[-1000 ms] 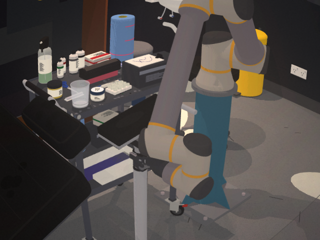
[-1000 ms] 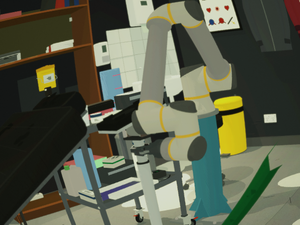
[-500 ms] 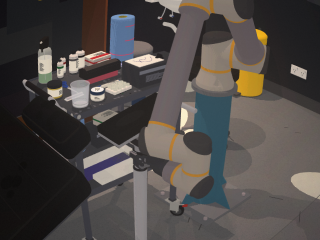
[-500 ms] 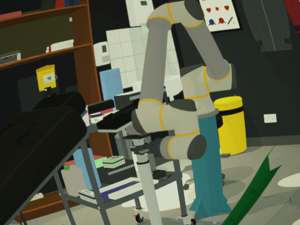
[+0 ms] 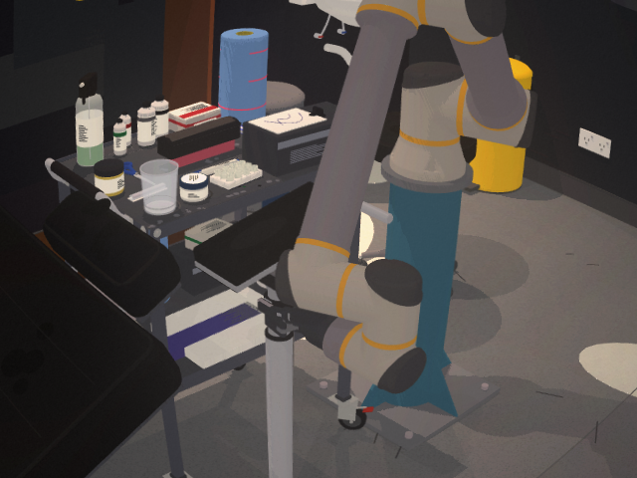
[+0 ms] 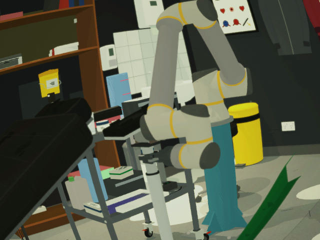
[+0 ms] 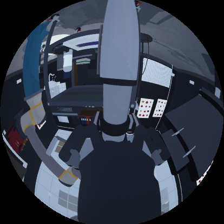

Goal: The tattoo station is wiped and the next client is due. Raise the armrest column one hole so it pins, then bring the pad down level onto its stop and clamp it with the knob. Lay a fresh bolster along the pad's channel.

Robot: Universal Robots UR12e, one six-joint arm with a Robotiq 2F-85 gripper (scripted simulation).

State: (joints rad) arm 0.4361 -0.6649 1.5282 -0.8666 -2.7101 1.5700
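In front of the supply cart stands the armrest: a pale grey column (image 5: 279, 401) rising from the floor, with a black pad (image 5: 252, 242) on top that tilts up toward the cart. I grip the armrest column just under the pad with my gripper (image 5: 278, 316), which reaches in level from the right. In the wrist camera the column (image 7: 117, 67) runs between my fingers (image 7: 116, 135), and a wider outer tube meets the narrower inner one at a dark step. A black bolster (image 5: 198, 136) lies on the cart top. The clamp knob is hidden.
Behind the armrest the cart (image 5: 180, 175) carries bottles, jars, a cup, a blue paper roll (image 5: 243, 69) and a grey box. A black client chair (image 5: 77, 319) fills the left foreground. My teal base pedestal (image 5: 424, 288) and a yellow bin (image 5: 499, 154) stand to the right.
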